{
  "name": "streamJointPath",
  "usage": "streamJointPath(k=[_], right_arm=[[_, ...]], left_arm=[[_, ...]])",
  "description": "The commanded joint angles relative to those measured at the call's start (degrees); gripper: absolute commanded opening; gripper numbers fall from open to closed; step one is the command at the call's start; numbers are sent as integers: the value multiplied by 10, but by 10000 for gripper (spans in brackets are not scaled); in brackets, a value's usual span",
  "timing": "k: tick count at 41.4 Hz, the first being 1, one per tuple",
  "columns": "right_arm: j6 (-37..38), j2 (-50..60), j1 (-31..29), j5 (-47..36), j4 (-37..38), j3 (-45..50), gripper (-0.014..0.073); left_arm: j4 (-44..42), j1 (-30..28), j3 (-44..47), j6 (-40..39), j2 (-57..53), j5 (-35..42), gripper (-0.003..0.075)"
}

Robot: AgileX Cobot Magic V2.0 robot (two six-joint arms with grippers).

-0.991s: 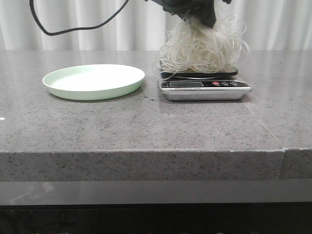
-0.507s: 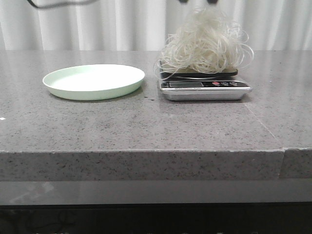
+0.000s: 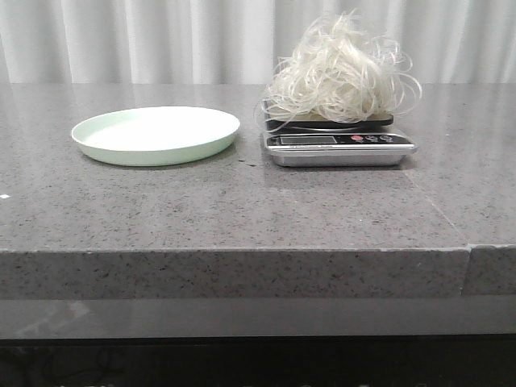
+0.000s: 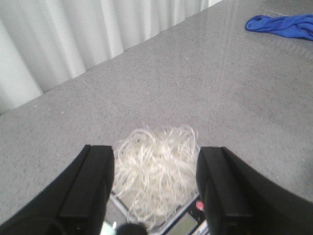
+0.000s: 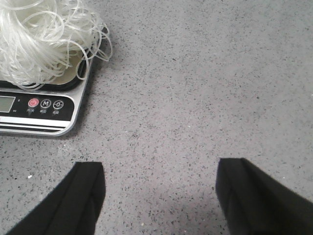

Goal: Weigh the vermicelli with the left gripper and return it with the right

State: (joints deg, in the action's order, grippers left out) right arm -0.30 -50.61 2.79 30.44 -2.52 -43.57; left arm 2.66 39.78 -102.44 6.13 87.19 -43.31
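The vermicelli (image 3: 339, 72), a fluffy white mound of thin strands, rests on the silver kitchen scale (image 3: 339, 147) at the table's middle right. It also shows in the left wrist view (image 4: 156, 171) and the right wrist view (image 5: 41, 39). My left gripper (image 4: 155, 169) is open, well above the mound, with nothing in it. My right gripper (image 5: 159, 183) is open and empty over bare tabletop to the right of the scale (image 5: 41, 110). Neither gripper shows in the front view.
A pale green round plate (image 3: 156, 134) sits left of the scale. A blue cloth (image 4: 283, 24) lies far off on the grey stone table (image 3: 242, 210). White curtains hang behind the table.
My left gripper has let go of the vermicelli and risen out of the front view. The mound has settled on the scale.
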Motion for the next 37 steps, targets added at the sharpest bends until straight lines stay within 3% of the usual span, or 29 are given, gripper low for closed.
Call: streamJointPath(k=[1,22,37], right_arm=[[-5,2,-4,-35,0,-18,578],[-5,2,-4,-33,0,-18,578],[-12,1,38,-44,0,-22,578]], left_arm=[[3,5,45,-5,-79,56,438],[5,5,376,-25,-364,138,438],[3,5,518,-31,-526,134,438]])
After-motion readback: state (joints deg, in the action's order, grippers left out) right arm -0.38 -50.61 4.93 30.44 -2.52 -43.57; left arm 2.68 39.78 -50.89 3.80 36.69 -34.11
